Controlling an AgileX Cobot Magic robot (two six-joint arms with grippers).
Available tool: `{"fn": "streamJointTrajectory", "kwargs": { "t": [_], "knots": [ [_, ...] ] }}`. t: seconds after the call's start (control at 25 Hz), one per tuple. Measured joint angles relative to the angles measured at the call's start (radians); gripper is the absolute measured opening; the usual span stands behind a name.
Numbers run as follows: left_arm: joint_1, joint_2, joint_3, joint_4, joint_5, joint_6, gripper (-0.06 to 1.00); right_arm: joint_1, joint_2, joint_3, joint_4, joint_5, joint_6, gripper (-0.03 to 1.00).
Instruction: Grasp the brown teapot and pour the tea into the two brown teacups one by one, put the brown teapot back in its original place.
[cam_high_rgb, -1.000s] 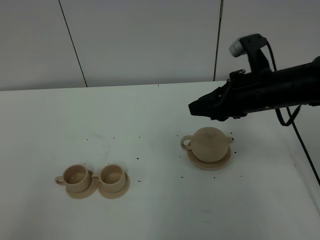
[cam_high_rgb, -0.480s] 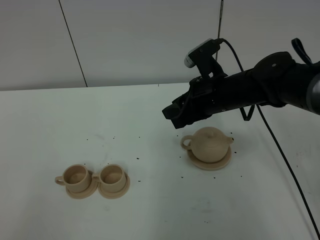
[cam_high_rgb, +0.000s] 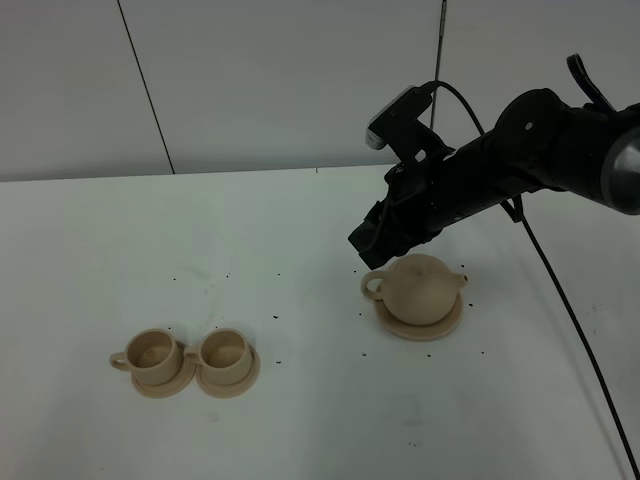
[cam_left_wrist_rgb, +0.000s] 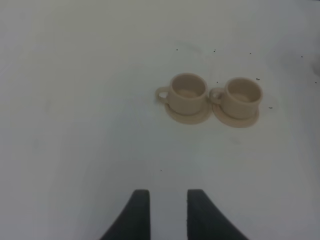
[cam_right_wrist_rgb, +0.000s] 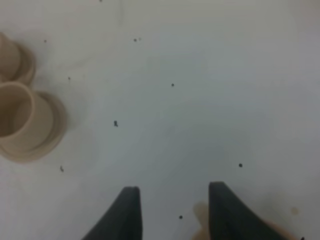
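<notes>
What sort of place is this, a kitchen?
Probably a robotics test bench: a plain white table, grey wall panels, and a black robot arm near a round tan teapot.

Even diffuse light, faint soft shadows, right wrist view blurred

Nothing to read at this moment: no lettering, label, brand mark or number shows on the brown teapot, on either of the two brown teacups, on the white desk or on the dark arm.
</notes>
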Motion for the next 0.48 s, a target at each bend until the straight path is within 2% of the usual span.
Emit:
{"fn": "streamJointTrajectory", "kwargs": {
  "t": [0.12,0.36,0.48],
  "knots": [
    [0.0,0.0,0.0,0.0,0.0,0.0,0.25,0.026,0.005,-0.001,-0.025,-0.001,0.0,0.31],
    [0.0,0.0,0.0,0.0,0.0,0.0,0.25,0.097,0.057,-0.005,-0.141,-0.069,0.002,0.31],
    [0.0,0.0,0.0,0.0,0.0,0.0,0.25,0.104,0.067,-0.005,-0.164,-0.099,0.002,0.31]
  ]
}}
